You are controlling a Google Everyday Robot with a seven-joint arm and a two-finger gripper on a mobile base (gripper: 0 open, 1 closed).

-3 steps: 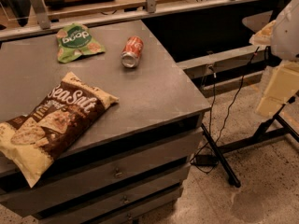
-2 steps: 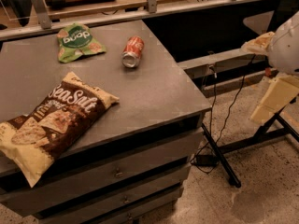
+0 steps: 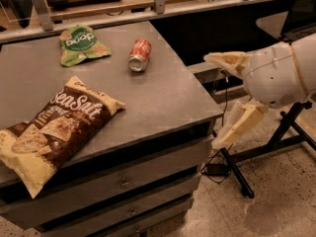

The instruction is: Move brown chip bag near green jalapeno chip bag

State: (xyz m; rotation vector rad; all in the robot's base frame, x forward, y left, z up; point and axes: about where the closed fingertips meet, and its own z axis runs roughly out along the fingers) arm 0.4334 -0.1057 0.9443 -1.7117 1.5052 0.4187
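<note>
1. One claw [image 3: 213, 100] hangs off the right edge of the bench [image 3: 163, 100], above the level of its top. Its two cream fingers [image 3: 228, 62] are spread wide with nothing between them.
2. The arm behind the claw is cut off by the right frame edge.
3. One red soda can [image 3: 139, 55] lies on its side at the far middle of the bench.
4. There are two bags. The green jalapeno chip bag [image 3: 79, 43] lies far left, just left of the can.
5. The brown chip bag [image 3: 59, 127] lies near left, well apart from the green bag. It is crinkly dark brown and cream-yellow with white "Sea Salt" lettering, and its near end overhangs the bench front.
</note>
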